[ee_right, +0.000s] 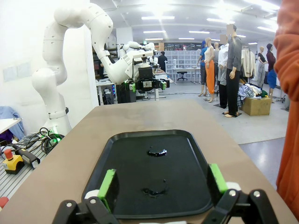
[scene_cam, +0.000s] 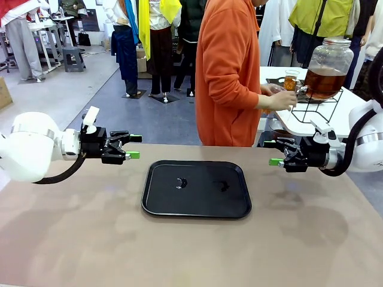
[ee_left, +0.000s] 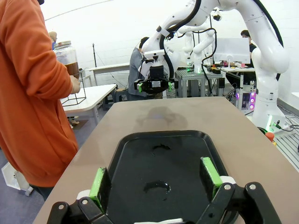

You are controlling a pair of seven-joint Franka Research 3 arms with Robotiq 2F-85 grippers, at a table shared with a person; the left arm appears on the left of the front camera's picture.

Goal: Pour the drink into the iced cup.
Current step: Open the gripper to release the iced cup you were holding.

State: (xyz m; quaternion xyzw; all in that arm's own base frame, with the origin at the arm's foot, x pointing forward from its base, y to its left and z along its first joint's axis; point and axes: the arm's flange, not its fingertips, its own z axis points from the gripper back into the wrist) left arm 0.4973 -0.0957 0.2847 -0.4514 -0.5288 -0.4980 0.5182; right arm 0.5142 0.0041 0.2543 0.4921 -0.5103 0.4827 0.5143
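Observation:
The drink (scene_cam: 323, 81), amber-brown, half fills a lidded glass dispenser jar (scene_cam: 330, 54) on a wire stand on the white side table (scene_cam: 341, 116) at the far right. A small clear cup (scene_cam: 291, 79) with amber content stands by the spigot; I cannot make out ice in it. The person's hand (scene_cam: 281, 100) reaches toward the spigot. My left gripper (scene_cam: 133, 146) hovers open left of the black tray (scene_cam: 161, 197). My right gripper (scene_cam: 274, 152) hovers open to the tray's right. Both hold nothing. The jar (ee_left: 65, 58) also shows in the left wrist view.
The tray holds two small wet spots (scene_cam: 181, 182). A person in an orange sweater (scene_cam: 227, 72) stands at the table's far edge, turned toward the side table. Brown tabletop (scene_cam: 191, 251) lies bare around the tray.

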